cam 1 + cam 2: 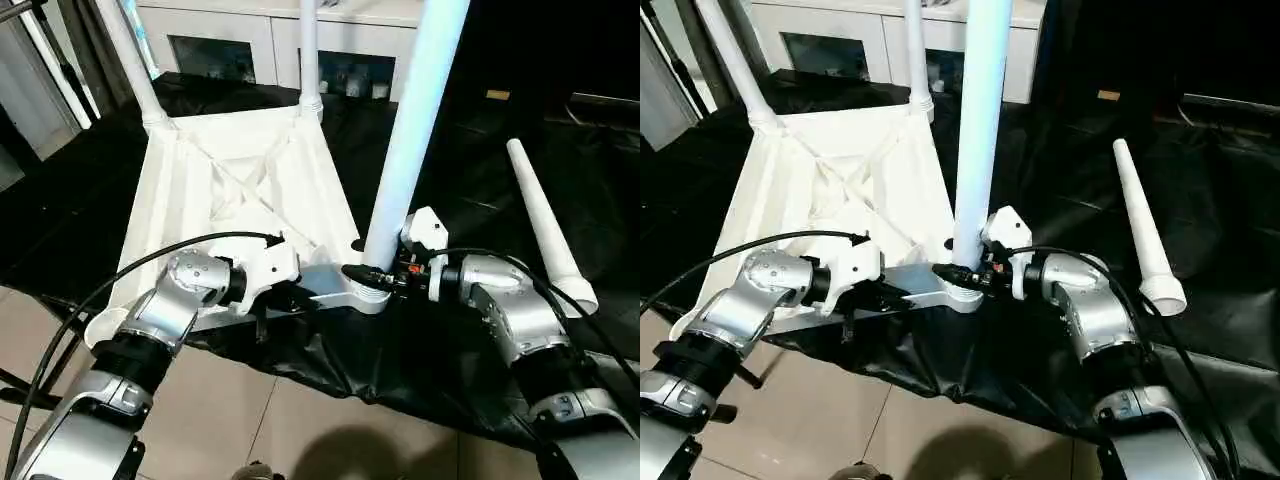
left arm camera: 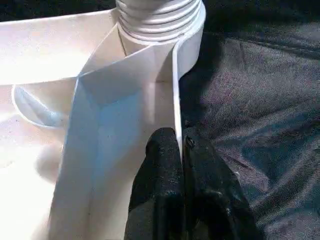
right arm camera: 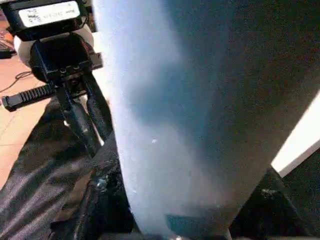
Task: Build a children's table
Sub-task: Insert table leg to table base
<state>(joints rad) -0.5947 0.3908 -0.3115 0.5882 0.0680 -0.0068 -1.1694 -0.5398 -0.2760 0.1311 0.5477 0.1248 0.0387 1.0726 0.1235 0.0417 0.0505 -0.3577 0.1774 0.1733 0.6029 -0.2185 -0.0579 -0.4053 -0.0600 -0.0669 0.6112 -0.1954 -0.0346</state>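
We are looking down over our own two silver forearms at the children's table, which lies upside down on a black sheet spread over a work table. The tabletop shows its ribbed underside, so the corner sockets face up to receive the legs — that is why it is turned this way.

Two legs already stand in the far corners: one at the far left and one at the far right, both rising out of the top of the view. A third leg stands upright in the near right socket. Our right hand is clasped around its base just above the socket, the jaws about half apart on the tube. We judge it is seating or turning the leg into place.

Our left hand is pinched nearly closed on the thin rim of the tabletop, close beside that same socket. The left wrist view shows the black fingers nipping the white edge, with the ridged collar of the socket just beyond. This grip most likely braces the top so it does not slide or twist while the other hand works the leg.

The fourth leg lies loose on the sheet to our right, well apart from the tabletop — waiting for the near left corner, which has no leg yet.
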